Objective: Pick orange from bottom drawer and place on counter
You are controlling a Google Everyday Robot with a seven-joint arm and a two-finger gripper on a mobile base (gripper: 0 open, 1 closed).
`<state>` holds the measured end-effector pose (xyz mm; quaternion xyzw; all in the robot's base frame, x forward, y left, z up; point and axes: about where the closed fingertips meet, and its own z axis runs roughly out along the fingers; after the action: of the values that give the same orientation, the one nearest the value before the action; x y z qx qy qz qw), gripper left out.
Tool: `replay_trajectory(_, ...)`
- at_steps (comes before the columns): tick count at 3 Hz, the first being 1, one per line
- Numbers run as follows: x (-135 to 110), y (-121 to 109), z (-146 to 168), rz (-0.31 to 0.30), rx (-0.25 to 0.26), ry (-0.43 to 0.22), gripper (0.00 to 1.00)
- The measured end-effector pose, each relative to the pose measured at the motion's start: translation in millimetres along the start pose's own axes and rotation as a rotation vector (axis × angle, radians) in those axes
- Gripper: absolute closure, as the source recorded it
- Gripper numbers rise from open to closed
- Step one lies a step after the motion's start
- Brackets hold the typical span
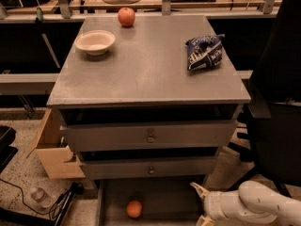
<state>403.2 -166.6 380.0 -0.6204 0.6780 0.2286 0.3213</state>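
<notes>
Where the orange is lying: on the floor of the bottom drawer, which is standing pulled out below the counter's front edge.
Gripper: is hovering low under the front-right corner, at the drawer's right side, fingers spread and pinching nothing, apart from the orange.
Apple: is sitting at the back edge.
Bowl: is resting near the back-left corner.
Bag: is lying near the right edge.

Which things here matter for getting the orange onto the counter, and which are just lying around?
Job: orange in the bottom drawer; counter; tool, open, low right beside the drawer.
Lying about: apple, bowl, snack bag.
</notes>
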Motion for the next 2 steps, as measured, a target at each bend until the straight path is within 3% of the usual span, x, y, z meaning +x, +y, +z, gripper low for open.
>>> replay_trajectory(2,3,-2,94,0.013,-0.037,-0.185,0.0)
